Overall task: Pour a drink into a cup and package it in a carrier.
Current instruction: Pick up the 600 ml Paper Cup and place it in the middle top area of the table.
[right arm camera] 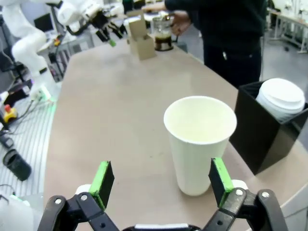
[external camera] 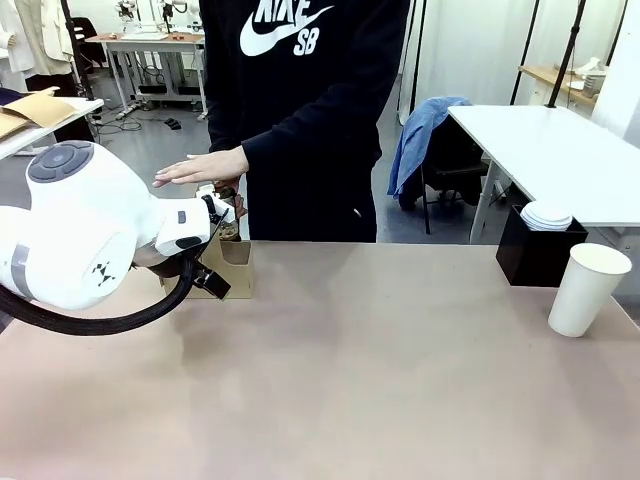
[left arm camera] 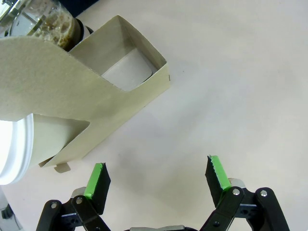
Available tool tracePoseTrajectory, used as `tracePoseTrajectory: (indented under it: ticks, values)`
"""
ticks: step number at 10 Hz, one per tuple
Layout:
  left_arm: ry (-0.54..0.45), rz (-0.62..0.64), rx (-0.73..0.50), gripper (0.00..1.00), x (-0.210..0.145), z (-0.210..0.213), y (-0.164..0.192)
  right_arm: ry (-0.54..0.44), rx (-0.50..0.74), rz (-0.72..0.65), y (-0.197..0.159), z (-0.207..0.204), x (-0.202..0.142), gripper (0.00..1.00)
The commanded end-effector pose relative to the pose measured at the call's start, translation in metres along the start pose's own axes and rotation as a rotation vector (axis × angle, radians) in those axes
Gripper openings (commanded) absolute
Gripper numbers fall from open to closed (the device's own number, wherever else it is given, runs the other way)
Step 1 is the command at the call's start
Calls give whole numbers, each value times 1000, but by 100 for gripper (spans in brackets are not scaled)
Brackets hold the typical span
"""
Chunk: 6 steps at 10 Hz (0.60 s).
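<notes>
The brown cardboard carrier (left arm camera: 96, 86) stands at the table's far left (external camera: 232, 262), with a white lidded cup (left arm camera: 17, 144) in its near slot. Behind it is the glass vessel of dark drink (left arm camera: 50, 21), and a person's hand (right arm camera: 175, 21) holds that vessel (right arm camera: 162, 37). My left gripper (left arm camera: 159, 178) is open, just short of the carrier's side (external camera: 218, 250). The tall white paper cup (right arm camera: 199, 144) stands open, without a lid, at the right edge (external camera: 588, 288). My right gripper (right arm camera: 161, 183) is open right in front of it, a finger to either side.
A black box (external camera: 540, 255) holding a stack of white lids (right arm camera: 281, 96) sits beside the tall cup. The person stands at the far edge with a flat hand (external camera: 200, 168) above the carrier. The left arm's white body (external camera: 80, 225) fills the near left.
</notes>
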<state>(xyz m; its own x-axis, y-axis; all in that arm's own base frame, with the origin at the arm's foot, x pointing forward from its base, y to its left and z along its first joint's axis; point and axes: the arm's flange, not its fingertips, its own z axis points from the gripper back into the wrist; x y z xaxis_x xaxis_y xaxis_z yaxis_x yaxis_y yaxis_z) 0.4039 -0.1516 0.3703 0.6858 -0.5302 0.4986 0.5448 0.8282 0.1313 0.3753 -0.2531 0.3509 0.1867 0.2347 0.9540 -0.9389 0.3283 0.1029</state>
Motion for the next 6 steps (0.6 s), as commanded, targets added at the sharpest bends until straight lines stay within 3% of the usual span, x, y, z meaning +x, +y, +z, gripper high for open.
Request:
tracePoseTrajectory:
  ticks: [1,5,6]
  values:
    - [-1,0,0,100,0,0,0,6,-16,-1,17,12,24,100]
    - [-1,0,0,100,0,0,0,3,-25,24,9,15,18,100]
    - [-1,0,0,100,0,0,0,-74,-8,57,3,12,3,100]
